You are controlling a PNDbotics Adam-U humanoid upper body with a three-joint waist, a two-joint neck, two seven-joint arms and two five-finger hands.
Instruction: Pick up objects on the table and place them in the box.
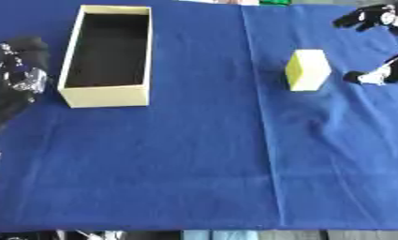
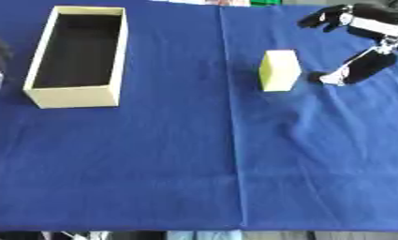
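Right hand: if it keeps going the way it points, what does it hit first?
Probably the yellow block. The right hand is open, its thumb tip just right of the block and apart from it. Height above the cloth is unclear.

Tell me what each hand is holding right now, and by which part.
Nothing is held. The right hand is open beside the yellow block, not touching it. The left hand rests at the table's left edge, by the box.

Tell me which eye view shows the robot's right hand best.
The right eye view: the right hand shows nearly whole there, fingers spread and thumb pointing down beside the yellow block, not touching it. The left eye view cuts the hand off at its right edge, showing only the fingertips and the thumb.
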